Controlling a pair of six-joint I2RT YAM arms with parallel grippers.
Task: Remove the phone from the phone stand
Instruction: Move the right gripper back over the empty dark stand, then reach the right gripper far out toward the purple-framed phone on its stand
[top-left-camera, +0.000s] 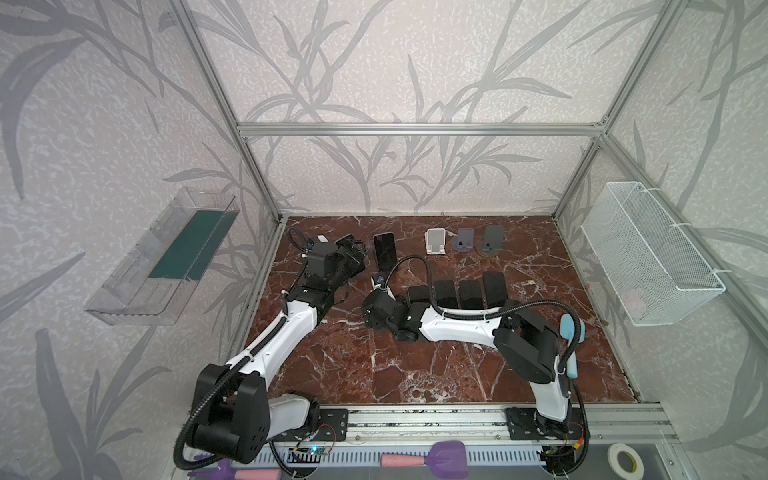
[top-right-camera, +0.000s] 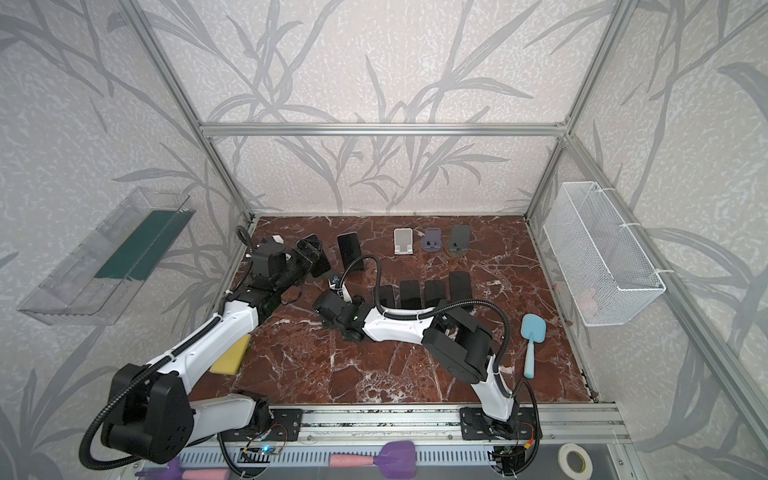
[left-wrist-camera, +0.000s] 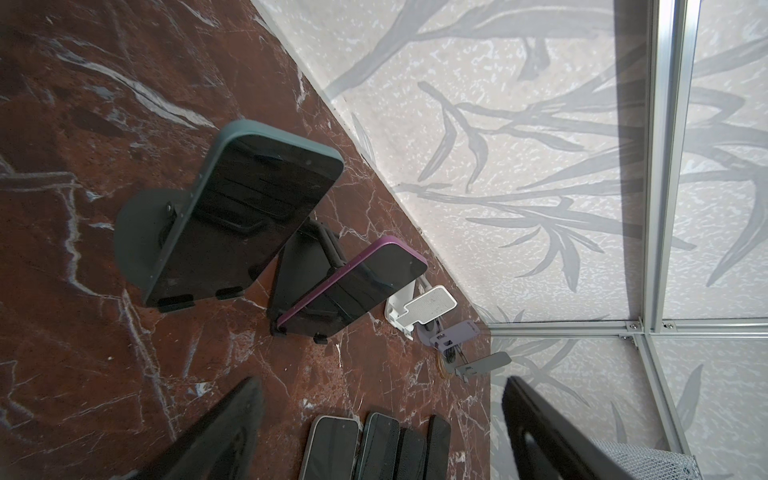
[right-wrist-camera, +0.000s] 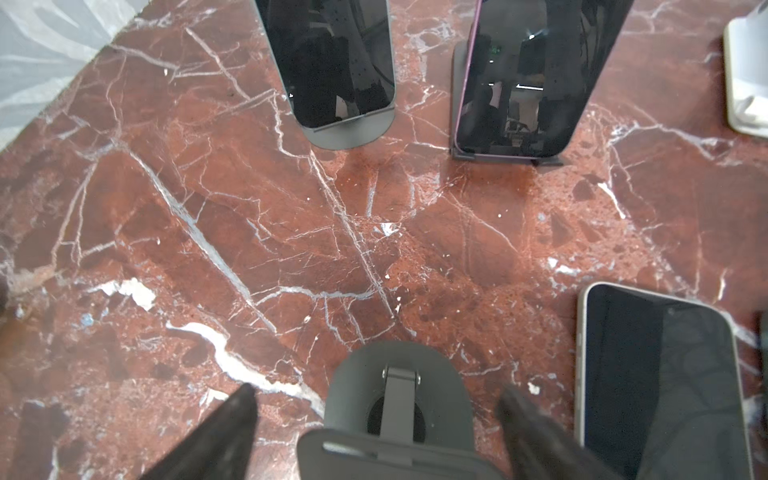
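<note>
Black fingers (left-wrist-camera: 232, 428) spread, hovering the left gripper (left-wrist-camera: 380, 382) by the teal-cased phone (left-wrist-camera: 245, 216) leaning on its stand (left-wrist-camera: 133, 232) far left, right gripper (right-wrist-camera: 374, 390) likewise spread around an empty stand (right-wrist-camera: 440, 386); next likely needing pinching its edges, lifting.

Teal phone (left-wrist-camera: 245, 216), screen dark, leans tilted on a round stand (left-wrist-camera: 135, 237); just beside it, purple phone (left-wrist-camera: 357, 286) leans on a dark stand (left-wrist-camera: 297, 270).
</note>
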